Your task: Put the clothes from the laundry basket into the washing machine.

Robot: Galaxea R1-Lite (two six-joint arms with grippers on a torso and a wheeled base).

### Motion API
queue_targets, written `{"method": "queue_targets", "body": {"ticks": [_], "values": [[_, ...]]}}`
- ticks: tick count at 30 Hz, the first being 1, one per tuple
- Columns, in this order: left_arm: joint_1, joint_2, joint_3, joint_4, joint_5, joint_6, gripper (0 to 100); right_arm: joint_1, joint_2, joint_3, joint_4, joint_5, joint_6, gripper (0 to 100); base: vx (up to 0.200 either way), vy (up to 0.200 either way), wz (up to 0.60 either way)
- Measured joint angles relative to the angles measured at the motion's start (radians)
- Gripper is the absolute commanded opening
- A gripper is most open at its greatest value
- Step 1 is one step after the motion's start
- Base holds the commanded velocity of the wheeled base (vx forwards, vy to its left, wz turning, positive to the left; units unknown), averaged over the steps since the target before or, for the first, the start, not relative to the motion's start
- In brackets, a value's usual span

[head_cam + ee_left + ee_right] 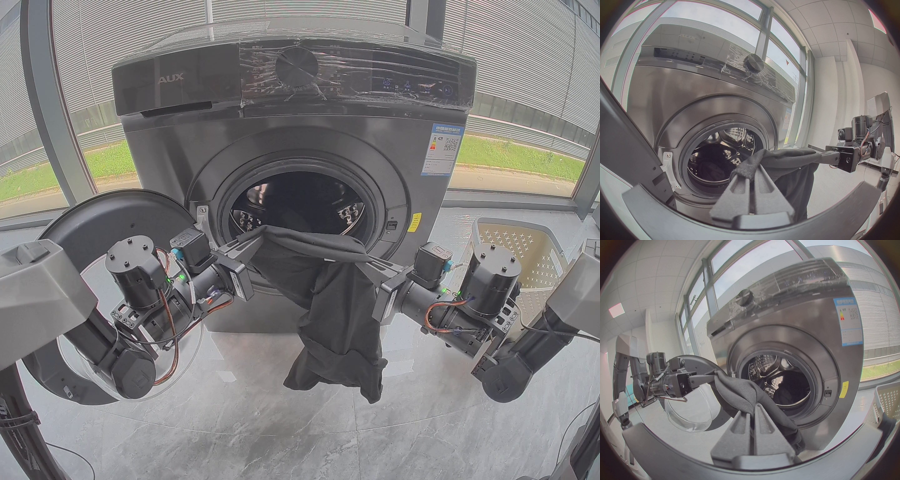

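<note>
At your far left, the round glass-fronted door (106, 228) of the dark grey front-loading washing machine (187, 150) is standing swung wide open. Next to it, your left tool (251, 240) is clenching one top corner of the black fabric garment (340, 312), just in front of the lower left rim of the drum opening (300, 203). The garment's top edge is stretching as a band between both tools across the bottom of that opening. The rest is hanging down in front of the machine towards the pale marble floor (237, 425). Your right tool (370, 265) is gripping the opposite corner, just below the right side of the opening. Further right, the cream perforated plastic laundry basket (525, 250) is sitting on the floor beside the machine. By my judgement you are working through the loading step, with the garment lifted but not yet inside. The next move is calling for your left arm to be holding its corner at the drum opening, while your right arm is letting go and moving down to the lower part of the garment
</note>
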Motion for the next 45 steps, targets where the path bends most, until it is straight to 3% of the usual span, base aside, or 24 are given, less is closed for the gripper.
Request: {"method": "queue_targets", "body": {"ticks": [14,15,22,28,35,40,45], "values": [[-0.047,-0.007,-0.023,-0.008,0.001,-0.001,0,0.013,0.122,-0.001,-0.045,0.004,0.005,0,0.0,0.0,0.0],[-0.051,-0.007,-0.026,-0.008,0.001,-0.001,0,0.013,0.141,-0.01,-0.05,0.005,0.005,100,0.0,0.0,0.0],[-0.064,-0.006,-0.069,0.027,0.013,0.0,0,0.016,0.267,-0.087,-0.063,0.004,0.004,100,0.0,0.0,0.0],[-0.067,-0.001,-0.122,0.066,0.039,0.001,0,0.05,0.332,-0.081,-0.064,0.005,0.002,100,0.0,0.0,0.0],[-0.063,0.009,-0.153,0.095,0.055,0.002,0,0.135,0.343,-0.038,-0.081,0.086,0.006,100,0.0,0.0,0.0],[-0.062,0.017,-0.172,0.099,0.063,0.002,0,0.172,0.351,-0.061,-0.088,0.094,0.013,100,0.0,0.0,0.0],[-0.065,0.02,-0.176,0.101,0.064,0.002,0,0.18,0.372,-0.149,-0.064,0.097,0.038,100,0.0,0.0,0.0]]}}
